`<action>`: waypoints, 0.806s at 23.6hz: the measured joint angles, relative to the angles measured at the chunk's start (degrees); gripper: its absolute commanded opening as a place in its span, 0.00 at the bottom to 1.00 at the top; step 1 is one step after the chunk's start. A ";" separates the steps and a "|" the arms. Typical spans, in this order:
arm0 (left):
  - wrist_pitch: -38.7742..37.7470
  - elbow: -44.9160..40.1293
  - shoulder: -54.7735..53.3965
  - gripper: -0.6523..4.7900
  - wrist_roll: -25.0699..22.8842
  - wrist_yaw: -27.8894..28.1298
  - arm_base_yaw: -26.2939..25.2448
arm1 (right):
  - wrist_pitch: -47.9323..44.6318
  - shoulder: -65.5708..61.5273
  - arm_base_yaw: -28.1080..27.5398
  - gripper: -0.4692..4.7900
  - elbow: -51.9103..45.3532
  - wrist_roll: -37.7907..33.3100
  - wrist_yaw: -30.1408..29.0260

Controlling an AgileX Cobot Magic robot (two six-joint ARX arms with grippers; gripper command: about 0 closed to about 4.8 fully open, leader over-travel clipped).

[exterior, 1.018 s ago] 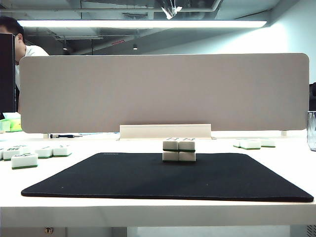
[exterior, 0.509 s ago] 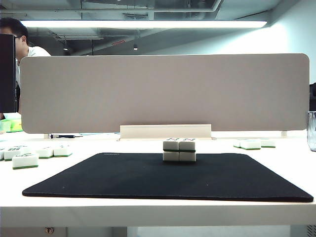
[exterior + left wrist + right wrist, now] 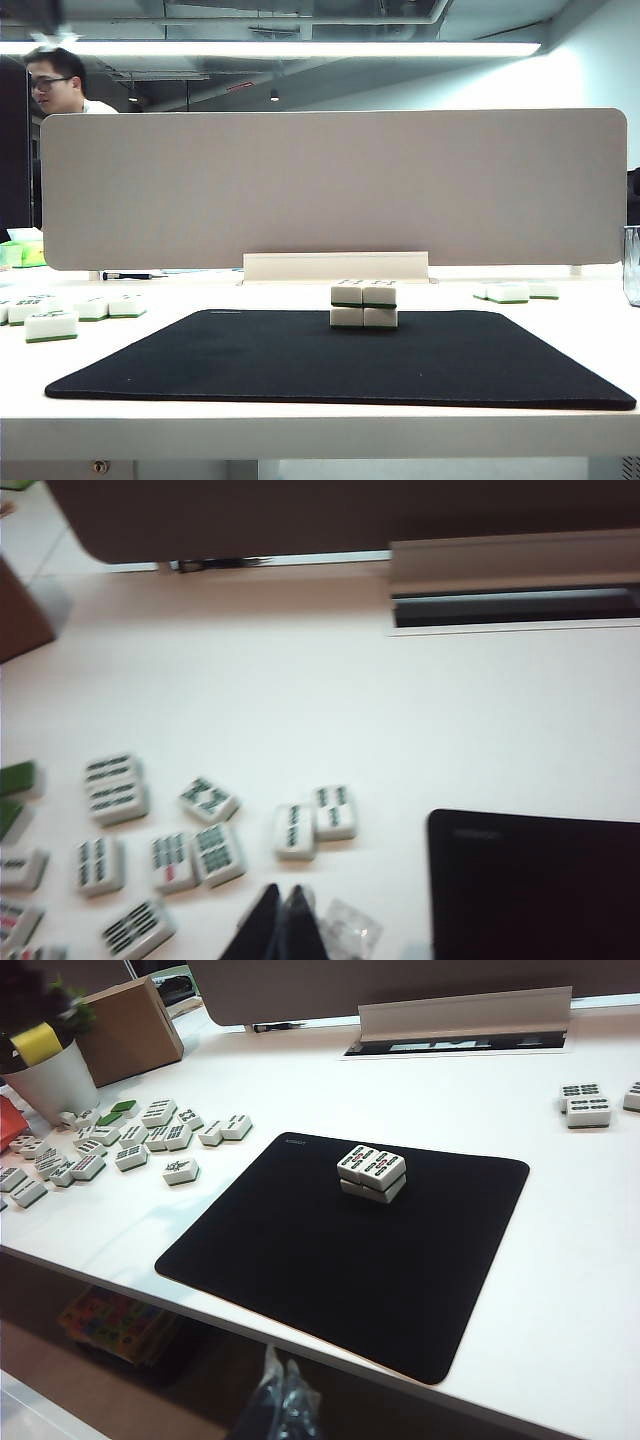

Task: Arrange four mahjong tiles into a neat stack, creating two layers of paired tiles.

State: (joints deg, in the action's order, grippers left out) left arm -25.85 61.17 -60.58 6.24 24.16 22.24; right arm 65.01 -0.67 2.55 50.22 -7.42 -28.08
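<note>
The four mahjong tiles (image 3: 363, 305) stand as a two-by-two stack, one pair on top of the other, at the far middle of the black mat (image 3: 300, 360). The right wrist view shows the same stack (image 3: 372, 1172) with its printed faces up. Only my left gripper appears in the exterior view. My left gripper (image 3: 283, 892) is shut and empty, hovering over loose tiles (image 3: 210, 850) on the white table beside the mat's corner (image 3: 540, 890). My right gripper (image 3: 280, 1368) is shut and empty, held high off the table's near edge, far from the stack.
Loose white-and-green tiles lie off the mat on the left (image 3: 50, 325) and right (image 3: 510, 291). A grey divider panel (image 3: 330, 185) closes the back of the table. A cardboard box (image 3: 130, 1030) and a white pot (image 3: 50, 1080) stand beyond the left tiles.
The stack and mat have not moved. Only the person behind the panel has shifted to the right.
</note>
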 measured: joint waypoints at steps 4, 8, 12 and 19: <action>5.81 -17.68 13.68 0.13 0.00 0.09 -5.22 | 0.00 0.00 0.00 0.09 0.00 0.00 -0.02; 15.04 -33.42 26.05 0.13 0.94 0.09 -8.90 | -0.02 0.00 0.00 0.09 0.00 0.00 0.00; 25.73 -47.28 34.93 0.13 3.28 -3.82 -14.84 | 0.00 0.00 0.00 0.09 0.00 0.00 0.00; 29.66 -57.66 44.96 0.13 2.99 -11.15 -20.98 | -0.02 0.00 -0.02 0.09 0.00 0.00 0.00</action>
State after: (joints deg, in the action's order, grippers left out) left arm 3.81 3.51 -15.62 9.23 13.02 1.26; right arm 64.99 -0.67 2.52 50.22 -7.42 -28.08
